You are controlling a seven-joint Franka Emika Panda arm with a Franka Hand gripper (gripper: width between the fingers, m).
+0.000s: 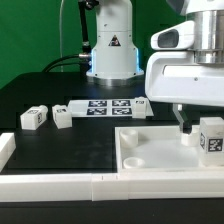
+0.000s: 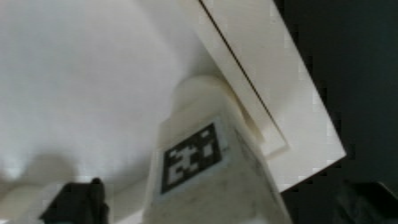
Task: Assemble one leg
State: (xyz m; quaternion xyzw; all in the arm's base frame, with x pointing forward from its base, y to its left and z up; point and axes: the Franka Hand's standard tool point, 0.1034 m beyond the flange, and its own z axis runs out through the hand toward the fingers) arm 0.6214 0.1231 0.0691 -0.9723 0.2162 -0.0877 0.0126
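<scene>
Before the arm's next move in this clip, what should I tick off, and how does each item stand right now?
1. Leg standing on the tabletop: ok.
2. Hand closed on that leg: no.
3. Leg seated in a corner socket: cannot tell.
4. Spare legs well away from the hand, beside the marker board: ok.
5. Leg's tag readable in the wrist view: ok.

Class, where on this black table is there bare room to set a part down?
Free: the dark stretch between the marker board and the tabletop. Crowded: two legs beside the board; the pincer and a leg over the tabletop.
</scene>
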